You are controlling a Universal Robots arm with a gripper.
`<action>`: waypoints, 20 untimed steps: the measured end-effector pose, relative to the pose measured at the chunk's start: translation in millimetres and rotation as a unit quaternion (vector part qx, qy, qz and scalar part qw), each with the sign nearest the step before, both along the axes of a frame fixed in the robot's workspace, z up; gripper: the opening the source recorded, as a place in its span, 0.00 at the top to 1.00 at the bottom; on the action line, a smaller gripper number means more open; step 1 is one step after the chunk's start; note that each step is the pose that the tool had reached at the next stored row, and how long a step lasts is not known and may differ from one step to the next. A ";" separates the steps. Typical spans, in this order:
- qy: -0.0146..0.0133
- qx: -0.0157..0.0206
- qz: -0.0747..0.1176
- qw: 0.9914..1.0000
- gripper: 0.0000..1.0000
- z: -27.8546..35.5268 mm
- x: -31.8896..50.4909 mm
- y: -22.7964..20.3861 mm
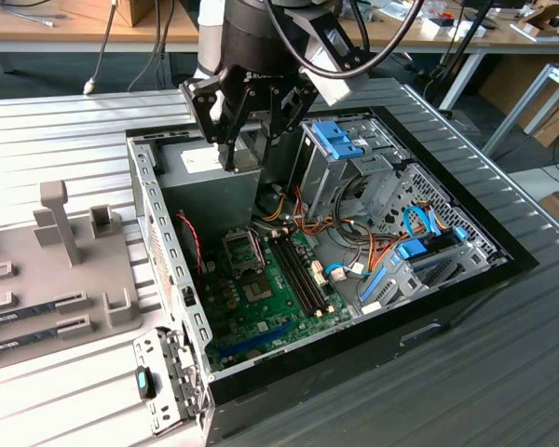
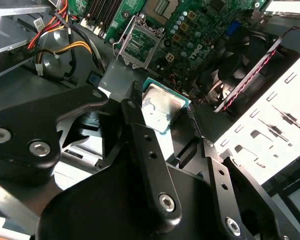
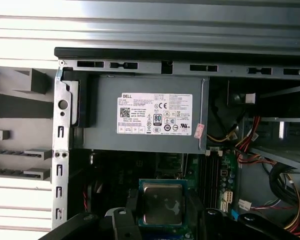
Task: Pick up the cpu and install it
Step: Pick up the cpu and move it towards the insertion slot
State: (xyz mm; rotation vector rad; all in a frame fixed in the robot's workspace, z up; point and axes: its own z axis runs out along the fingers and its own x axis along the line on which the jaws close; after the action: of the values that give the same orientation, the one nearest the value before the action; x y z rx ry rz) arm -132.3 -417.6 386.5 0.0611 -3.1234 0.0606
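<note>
In both wrist views my gripper (image 2: 162,103) (image 3: 162,206) is shut on the cpu (image 2: 160,111) (image 3: 162,200), a small square chip with a silvery top and a green rim, held by two opposite edges between the black fingers (image 2: 140,120). The exterior view shows the gripper (image 1: 231,166) hanging over the grey power supply (image 1: 205,182) at the back of the open computer case, well above the motherboard (image 1: 279,279). The square cpu socket (image 1: 254,287) (image 2: 160,7) lies on the board with its metal frame (image 2: 137,45) swung open, apart from the chip.
The case's metal wall (image 1: 163,261) stands on the exterior view's left. A drive cage with blue tabs (image 1: 340,140) and bundles of coloured cables (image 1: 354,251) fill the exterior view's right. A grey fixture tray (image 1: 65,270) with slots sits outside the case.
</note>
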 end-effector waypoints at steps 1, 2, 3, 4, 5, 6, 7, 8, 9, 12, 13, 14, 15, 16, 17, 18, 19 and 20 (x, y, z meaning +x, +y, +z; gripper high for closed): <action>0.000 0.000 0.000 1.000 0.53 -0.3 1.0 -0.2; 0.000 0.000 0.000 1.000 0.53 -0.5 1.6 -0.4; 0.000 0.000 0.000 1.000 0.53 -0.7 2.2 -0.5; 0.000 0.000 0.000 1.000 0.53 -0.9 2.7 -0.6; 0.000 0.000 0.000 1.000 0.53 -1.0 3.4 -0.7; 0.000 0.000 0.000 1.000 0.53 -1.2 4.2 -0.9; 0.000 0.000 0.000 1.000 0.53 -1.4 4.8 -0.9; 0.000 0.000 0.000 1.000 0.53 -1.6 5.4 -1.1; 0.000 0.000 0.000 1.000 0.53 -1.9 6.3 -1.2; 0.000 0.000 0.000 1.000 0.53 -3.1 10.0 -1.7; 0.000 0.000 0.000 1.000 0.53 -3.3 10.6 -1.8; 0.000 0.000 0.000 1.000 0.53 -3.5 11.1 -1.9; 0.000 0.000 0.000 1.000 0.53 -3.6 11.5 -1.9; 0.000 0.000 0.000 1.000 0.53 -3.8 11.9 -2.0; 0.000 0.000 0.000 1.000 0.53 -3.9 12.4 -2.1; 0.000 0.000 0.000 1.000 0.53 -4.1 12.8 -2.2; 0.000 0.000 0.000 1.000 0.53 -4.5 13.6 -2.4; 0.000 0.000 0.000 1.000 0.53 -4.9 14.5 -2.6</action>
State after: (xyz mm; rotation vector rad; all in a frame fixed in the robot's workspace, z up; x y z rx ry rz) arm -117.7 -420.2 381.6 0.0611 -3.1234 0.0606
